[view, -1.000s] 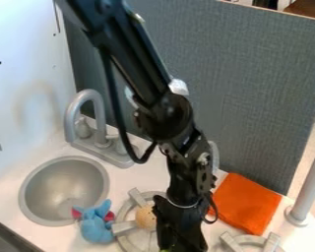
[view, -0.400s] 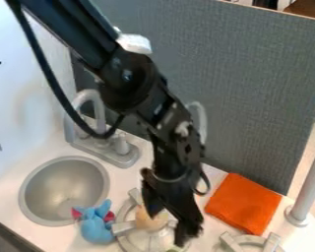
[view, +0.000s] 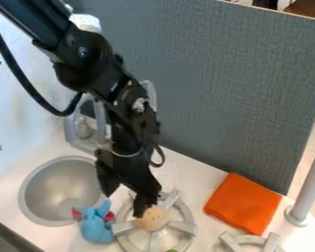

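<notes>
End effector [view: 126, 204] spread, pinching nothing, one side close by the tan round toy [view: 151, 221], seemingly steadied by the burner grate [view: 182, 227] beneath; pink-eared blue plush toy [view: 96, 228] beside the sink [view: 55, 187].

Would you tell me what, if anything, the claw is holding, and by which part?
Nothing is held: the claw hangs open, one tip overlapping the tan round object at the grey burner in this view.

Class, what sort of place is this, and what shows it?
Probably a toy kitchen: a round grey sink set in a white counter, a curved grey faucet behind it, and a round grey spoked burner nearby.
</notes>
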Action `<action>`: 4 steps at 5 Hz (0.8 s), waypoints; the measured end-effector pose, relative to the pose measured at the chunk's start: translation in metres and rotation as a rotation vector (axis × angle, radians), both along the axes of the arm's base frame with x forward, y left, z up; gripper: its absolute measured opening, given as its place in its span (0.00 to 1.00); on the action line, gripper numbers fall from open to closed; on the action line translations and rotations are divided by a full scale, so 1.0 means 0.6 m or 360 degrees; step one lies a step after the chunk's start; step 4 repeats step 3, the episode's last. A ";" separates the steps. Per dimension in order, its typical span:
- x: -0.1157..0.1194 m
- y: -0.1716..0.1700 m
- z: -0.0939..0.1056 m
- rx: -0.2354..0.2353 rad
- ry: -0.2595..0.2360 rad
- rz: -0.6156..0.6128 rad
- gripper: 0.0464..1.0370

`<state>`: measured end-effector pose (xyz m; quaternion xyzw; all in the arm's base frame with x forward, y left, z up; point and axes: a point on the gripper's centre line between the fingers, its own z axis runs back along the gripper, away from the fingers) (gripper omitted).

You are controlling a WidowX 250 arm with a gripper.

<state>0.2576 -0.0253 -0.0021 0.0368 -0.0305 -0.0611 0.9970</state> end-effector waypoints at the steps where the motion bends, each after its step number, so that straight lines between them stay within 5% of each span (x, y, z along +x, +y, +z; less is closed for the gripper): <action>1: -0.019 0.047 0.013 0.0019 0.0040 0.0175 0.97; 3: -0.042 0.097 -0.003 0.0027 0.0168 0.0287 0.97; 4: -0.042 0.097 -0.003 0.0027 0.0168 0.0287 0.97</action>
